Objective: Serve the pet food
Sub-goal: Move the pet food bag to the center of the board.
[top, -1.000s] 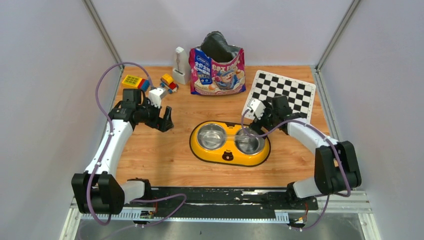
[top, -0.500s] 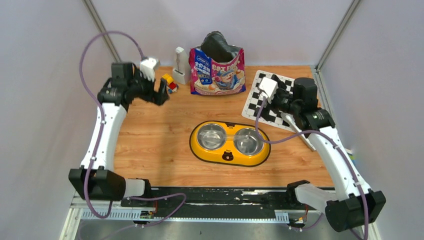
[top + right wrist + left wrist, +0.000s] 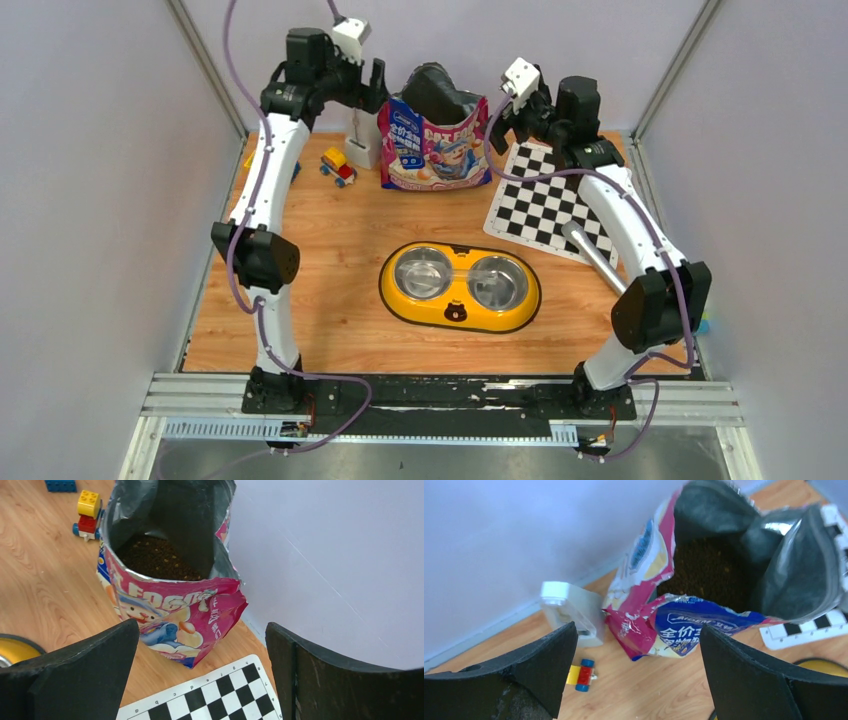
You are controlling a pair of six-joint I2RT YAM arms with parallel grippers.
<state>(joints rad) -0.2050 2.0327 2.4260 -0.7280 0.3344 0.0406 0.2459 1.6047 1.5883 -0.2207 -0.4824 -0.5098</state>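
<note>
Wooden table [image 3: 330, 300], both arms reached to the far end. The CAT FOOD bag [image 3: 435, 150] stands upright at the back wall, long axis vertical, mouth torn open and facing up. The yellow double-bowl feeder [image 3: 460, 300] sits well apart from it toward the arm bases, and both steel bowls look bare.

The left gripper [image 3: 638, 629] hangs high off the bag's left shoulder with its fingers spread wide, holding nothing. The right gripper [image 3: 202, 627] mirrors it on the bag's right, also wide apart and holding nothing. Neither touches the bag, and they look about equally near.

A white plastic scoop [image 3: 574, 615] stands just beside the bag's left side, so the left arm is nearer to it. The kibble [image 3: 155, 557] is all down inside the bag, below the rim and between the two grippers. Likely next is a bag or scoop grab.
</note>
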